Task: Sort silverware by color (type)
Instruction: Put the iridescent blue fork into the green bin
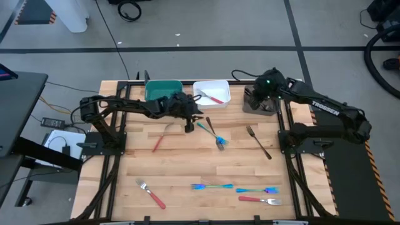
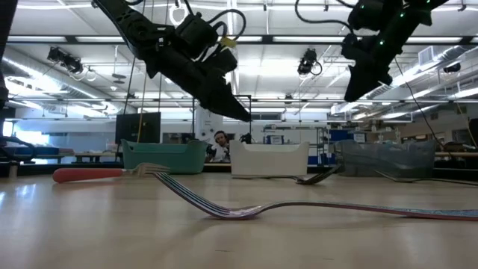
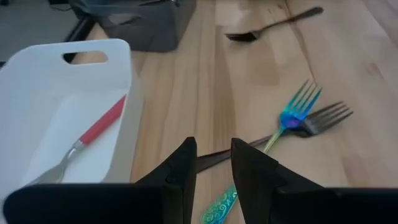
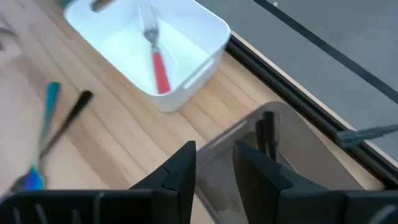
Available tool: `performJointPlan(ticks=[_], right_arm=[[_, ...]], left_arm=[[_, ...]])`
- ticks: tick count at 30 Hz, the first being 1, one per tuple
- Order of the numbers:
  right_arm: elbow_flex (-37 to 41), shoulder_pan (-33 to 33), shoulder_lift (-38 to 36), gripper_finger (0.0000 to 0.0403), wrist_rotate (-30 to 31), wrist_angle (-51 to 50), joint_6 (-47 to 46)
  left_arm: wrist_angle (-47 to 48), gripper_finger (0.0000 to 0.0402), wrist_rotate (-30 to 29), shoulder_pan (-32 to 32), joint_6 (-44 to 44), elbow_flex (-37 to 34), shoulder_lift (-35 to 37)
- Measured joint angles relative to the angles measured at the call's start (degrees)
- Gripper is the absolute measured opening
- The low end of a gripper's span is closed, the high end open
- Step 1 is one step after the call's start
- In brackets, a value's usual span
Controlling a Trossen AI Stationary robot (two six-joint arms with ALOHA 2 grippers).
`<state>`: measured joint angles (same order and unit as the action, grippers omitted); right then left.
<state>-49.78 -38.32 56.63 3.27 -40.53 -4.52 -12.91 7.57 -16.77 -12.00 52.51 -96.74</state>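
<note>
My left gripper (image 1: 189, 127) (image 3: 213, 146) hangs above the table just in front of the white bin (image 1: 222, 86), its fingers a narrow gap apart and empty. Below it a blue-teal fork (image 3: 292, 115) lies across a dark fork (image 3: 323, 118). One red-handled fork (image 3: 99, 127) lies in the white bin. My right gripper (image 1: 261, 99) (image 4: 214, 149) hovers over the dark see-through bin (image 4: 292, 168), narrowly open and empty. A dark fork (image 4: 267, 127) lies in that bin. A teal bin (image 1: 164, 89) stands left of the white one.
Loose on the table lie a red fork (image 1: 164, 137) at centre left, a dark fork (image 1: 257, 140) at centre right, and near the front edge a red fork (image 1: 150, 192), two blue forks (image 1: 212, 186) (image 1: 256, 189) and a red fork (image 1: 259, 200).
</note>
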Motion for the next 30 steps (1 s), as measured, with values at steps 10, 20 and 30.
performJointPlan(ticks=[10, 20, 30], right_arm=[[0.0, 2.2, 0.41, 0.0114, 0.04, 2.85, -0.06], [0.0, 2.44, 3.71, 0.0114, 0.02, 3.1, -0.06], [0.02, 3.49, 4.12, 0.0113, 0.02, 3.16, 0.13]], left_arm=[[-0.41, 0.01, 0.04, 4.62, -3.63, 0.0, -1.63], [-4.5, 0.0101, 0.13, 8.7, -1.73, 0.07, -4.41], [-9.21, 0.0101, 0.14, 8.52, 2.43, 1.29, -12.04]])
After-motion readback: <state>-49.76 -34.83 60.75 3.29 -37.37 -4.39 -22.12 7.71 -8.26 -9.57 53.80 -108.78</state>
